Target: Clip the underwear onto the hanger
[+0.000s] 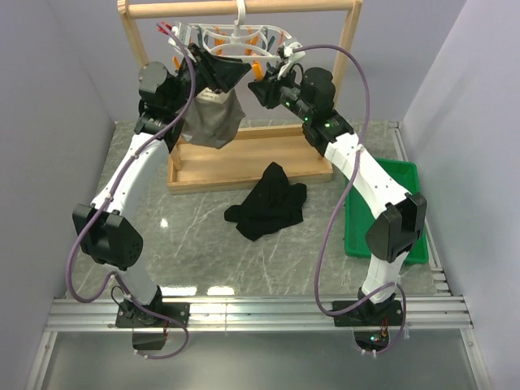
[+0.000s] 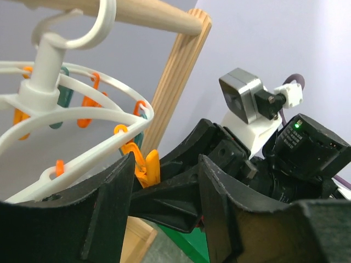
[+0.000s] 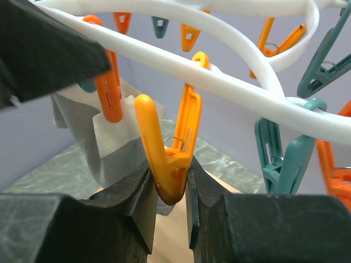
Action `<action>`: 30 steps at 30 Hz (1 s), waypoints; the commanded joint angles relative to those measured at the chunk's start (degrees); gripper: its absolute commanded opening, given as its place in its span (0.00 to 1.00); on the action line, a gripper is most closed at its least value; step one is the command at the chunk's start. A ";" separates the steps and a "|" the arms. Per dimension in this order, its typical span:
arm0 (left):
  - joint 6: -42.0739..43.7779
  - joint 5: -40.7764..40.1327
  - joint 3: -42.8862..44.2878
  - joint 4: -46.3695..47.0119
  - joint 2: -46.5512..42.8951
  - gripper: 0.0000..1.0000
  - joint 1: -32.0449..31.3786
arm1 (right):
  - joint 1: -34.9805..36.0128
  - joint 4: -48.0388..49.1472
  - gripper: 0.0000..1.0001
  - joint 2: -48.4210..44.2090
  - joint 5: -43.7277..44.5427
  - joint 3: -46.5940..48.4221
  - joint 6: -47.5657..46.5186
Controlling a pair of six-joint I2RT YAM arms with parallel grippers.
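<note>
The white hanger (image 1: pixel 236 36) hangs by its hook from the wooden rack's top bar, ringed with orange and teal pegs. My left gripper (image 1: pixel 192 61) is near the hanger's middle. In the left wrist view its fingers (image 2: pixel 109 208) stand apart and open, with nothing between them, under the hanger (image 2: pixel 82 118). My right gripper (image 3: pixel 169 181) is shut on the lower end of an orange peg (image 3: pixel 170 159) that dangles from the hanger (image 3: pixel 219 82). From above, that gripper (image 1: pixel 264 81) is at the hanger's front edge.
A grey-beige garment (image 1: pixel 213 118) hangs pegged from the hanger's left side, its white label (image 3: pixel 118 129) under an orange peg. The wooden rack (image 1: pixel 244 166) stands at the back. A black garment (image 1: pixel 268 203) lies crumpled on the marbled table. A green tray (image 1: pixel 382 203) sits at the right.
</note>
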 commanded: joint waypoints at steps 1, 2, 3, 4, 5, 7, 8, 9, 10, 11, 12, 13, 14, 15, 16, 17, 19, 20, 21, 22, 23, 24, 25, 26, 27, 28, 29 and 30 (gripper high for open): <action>-4.11 2.39 2.63 1.44 1.29 0.55 0.10 | -0.93 3.44 0.00 -0.34 -4.20 2.91 5.10; -4.65 2.74 2.72 1.18 1.47 0.55 0.10 | -1.02 3.52 0.00 -0.17 -4.55 2.82 6.15; -5.09 2.74 2.72 0.83 1.82 0.55 0.01 | -1.02 3.70 0.00 -0.25 -5.17 2.73 6.42; -5.96 2.91 2.55 0.91 2.00 0.56 0.10 | -1.11 3.87 0.00 -0.16 -5.43 2.56 6.69; -6.23 2.74 2.46 0.82 2.09 0.57 0.01 | -1.02 4.05 0.00 -0.16 -5.79 2.38 7.04; -6.84 2.65 2.46 1.00 2.17 0.57 0.01 | -1.11 4.23 0.00 -0.08 -6.14 2.20 7.48; -7.28 2.65 2.46 1.26 2.52 0.57 0.01 | -1.11 4.40 0.00 -0.08 -6.40 2.12 7.83; -7.81 2.83 2.63 1.52 2.70 0.57 0.01 | -1.11 4.40 0.00 0.01 -6.49 2.20 7.92; -8.42 2.74 2.90 1.53 2.96 0.57 0.01 | -1.11 4.49 0.00 -0.07 -6.67 2.03 8.01; -8.87 2.83 3.34 1.44 3.31 0.57 0.01 | -1.28 4.58 0.00 0.01 -6.75 2.03 8.09; -9.48 3.18 4.21 1.52 4.10 0.57 -0.08 | -1.20 4.58 0.00 0.10 -6.84 2.11 8.09; -10.27 3.09 4.57 1.53 4.46 0.57 -0.08 | -1.20 4.67 0.00 0.10 -6.84 2.11 8.18; -10.54 2.92 4.83 1.35 4.98 0.57 -0.17 | -1.20 4.75 0.00 0.10 -6.93 2.11 8.27; -10.80 2.74 5.18 1.44 5.16 0.57 -0.17 | -1.11 4.84 0.00 0.10 -6.93 2.03 8.27; -11.33 2.31 5.36 1.52 5.34 0.56 -0.17 | -1.20 4.84 0.00 0.27 -7.02 2.03 8.36; -11.59 2.21 5.62 1.35 5.95 0.56 -0.25 | -1.20 4.93 0.00 0.19 -7.11 2.03 8.44; -11.68 1.69 6.76 0.48 6.48 0.56 -0.43 | -1.20 5.02 0.00 0.28 -7.11 1.94 8.71; -11.68 1.43 7.03 0.21 6.83 0.56 -0.60 | -1.20 5.11 0.00 0.28 -7.19 1.85 8.71; -11.86 1.25 7.20 0.12 6.92 0.56 -0.69 | -1.20 5.19 0.00 0.36 -7.28 1.85 8.80; -12.03 1.16 7.21 0.21 7.10 0.56 -0.69 | -1.11 5.19 0.00 0.28 -7.28 1.76 8.97; -12.03 0.98 7.29 0.38 7.27 0.56 -0.96 | -1.20 5.37 0.00 0.36 -7.37 1.85 9.15; -12.03 0.81 7.47 0.47 7.36 0.56 -0.96 | -1.20 5.46 0.00 0.45 -7.63 1.76 9.06; -12.29 0.63 7.47 0.73 7.36 0.55 -0.96 | -1.20 5.46 0.00 0.45 -7.72 1.76 9.32; -12.47 0.63 7.56 0.91 7.71 0.54 -1.05 | -1.20 5.55 0.00 0.45 -7.72 1.76 9.50; -12.65 0.72 7.91 1.00 7.89 0.53 -1.05 | -1.20 5.63 0.00 0.54 -7.98 1.76 9.59; -13.08 0.81 8.17 0.91 8.06 0.52 -1.05 | -1.29 5.81 0.00 0.45 -8.16 1.59 9.68; -13.35 0.98 8.26 1.17 8.24 0.51 -1.05 | -1.20 5.81 0.00 0.45 -8.16 1.59 9.76; -13.53 1.16 8.26 1.26 8.33 0.50 -1.05 | -1.29 5.90 0.00 0.63 -8.16 1.59 9.94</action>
